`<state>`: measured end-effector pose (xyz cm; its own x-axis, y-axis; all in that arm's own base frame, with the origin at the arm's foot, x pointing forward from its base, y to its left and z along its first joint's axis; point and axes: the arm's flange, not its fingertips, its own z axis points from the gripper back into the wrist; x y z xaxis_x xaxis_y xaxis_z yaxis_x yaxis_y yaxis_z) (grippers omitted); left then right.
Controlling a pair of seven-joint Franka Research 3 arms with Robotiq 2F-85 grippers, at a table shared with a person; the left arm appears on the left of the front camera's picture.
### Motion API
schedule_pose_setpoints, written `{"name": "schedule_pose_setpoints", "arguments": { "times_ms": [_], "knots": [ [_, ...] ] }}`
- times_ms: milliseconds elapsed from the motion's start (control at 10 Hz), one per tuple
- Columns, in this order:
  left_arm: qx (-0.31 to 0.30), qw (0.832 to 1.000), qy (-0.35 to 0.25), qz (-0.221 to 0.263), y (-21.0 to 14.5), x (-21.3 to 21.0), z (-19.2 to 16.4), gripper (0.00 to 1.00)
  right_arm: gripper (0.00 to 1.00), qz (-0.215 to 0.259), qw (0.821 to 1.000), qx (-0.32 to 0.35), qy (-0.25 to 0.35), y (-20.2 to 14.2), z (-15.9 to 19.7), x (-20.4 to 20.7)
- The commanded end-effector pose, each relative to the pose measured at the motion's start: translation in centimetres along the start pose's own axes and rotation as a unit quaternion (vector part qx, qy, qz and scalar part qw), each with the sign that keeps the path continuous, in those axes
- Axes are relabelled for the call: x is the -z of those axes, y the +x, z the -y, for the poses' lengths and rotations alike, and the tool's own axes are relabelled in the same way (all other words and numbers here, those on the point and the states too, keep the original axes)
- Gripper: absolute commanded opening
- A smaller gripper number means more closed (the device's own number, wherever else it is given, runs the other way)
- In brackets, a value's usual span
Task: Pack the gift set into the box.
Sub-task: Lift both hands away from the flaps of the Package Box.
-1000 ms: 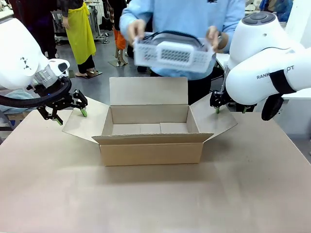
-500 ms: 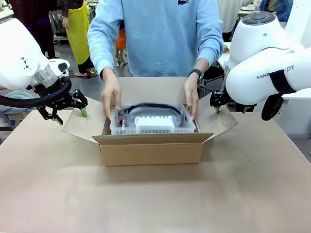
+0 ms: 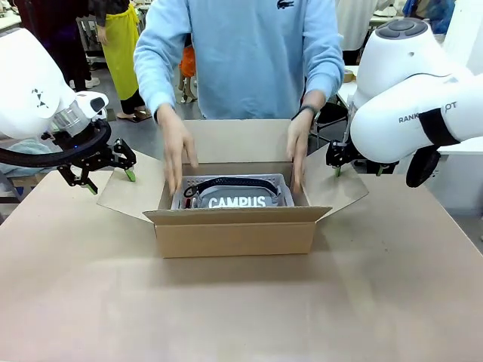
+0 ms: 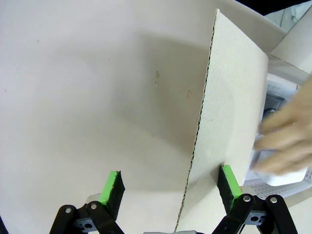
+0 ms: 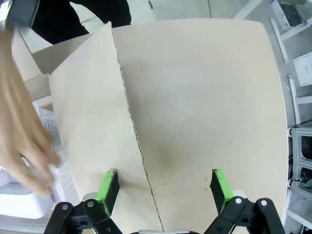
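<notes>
Okay: set sits inside the box, person's hands beside it. Left hand and right hand both open, straddling the box's side flaps. I'd wait until the person is clear, then fold both flaps evenly.

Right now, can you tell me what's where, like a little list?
gift set: grey CAMPUS pouch in its whitish tray, down inside the box
box: brown cardboard, standing on the table, all four flaps open
person's hands: one at each end of the tray
left claw: open, holding nothing, at the edge of the left flap
right claw: open, holding nothing, at the edge of the right flap
</notes>
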<state>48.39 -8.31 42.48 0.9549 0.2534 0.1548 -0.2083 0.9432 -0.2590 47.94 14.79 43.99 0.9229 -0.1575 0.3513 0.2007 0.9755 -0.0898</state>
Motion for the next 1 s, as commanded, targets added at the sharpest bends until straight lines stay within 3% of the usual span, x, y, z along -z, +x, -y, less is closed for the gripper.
{"name": "schedule_pose_setpoints", "arguments": {
  "times_ms": [0,400,500,600,700,800,900],
  "knots": [
    [-0.005,1.0,0.008,0.0,-0.1,-0.2,0.0,1.0,1.0,0.007,1.0,0.008,-0.012,0.0,-0.2,0.0],
    [0.0,1.0,0.0,0.0,0.0,0.0,0.0,1.0,1.0,0.0,1.0,0.0,0.0,0.0,0.0,0.0],
    [-0.036,0.994,-0.076,-0.063,0.0,-2.2,-1.0,1.0,1.0,-0.041,0.986,-0.049,0.151,0.1,-0.1,-1.4],
    [-0.045,0.974,-0.18,-0.126,-0.4,-5.7,-2.6,1.0,1.0,-0.051,0.972,-0.082,0.215,0.4,0.8,-3.6],
    [-0.055,0.958,-0.247,-0.134,-0.6,-8.7,-4.5,1.0,1.0,-0.082,0.951,-0.097,0.282,1.1,2.7,-5.5],
    [-0.044,0.93,-0.324,-0.17,-0.7,-10.6,-6.6,1.0,1.0,-0.113,0.922,-0.093,0.359,1.7,5.0,-7.0],
    [-0.04,0.875,-0.43,-0.217,-0.6,-11.6,-9.4,1.0,1.0,-0.136,0.872,-0.086,0.463,2.0,8.4,-7.8]
  ]
}}
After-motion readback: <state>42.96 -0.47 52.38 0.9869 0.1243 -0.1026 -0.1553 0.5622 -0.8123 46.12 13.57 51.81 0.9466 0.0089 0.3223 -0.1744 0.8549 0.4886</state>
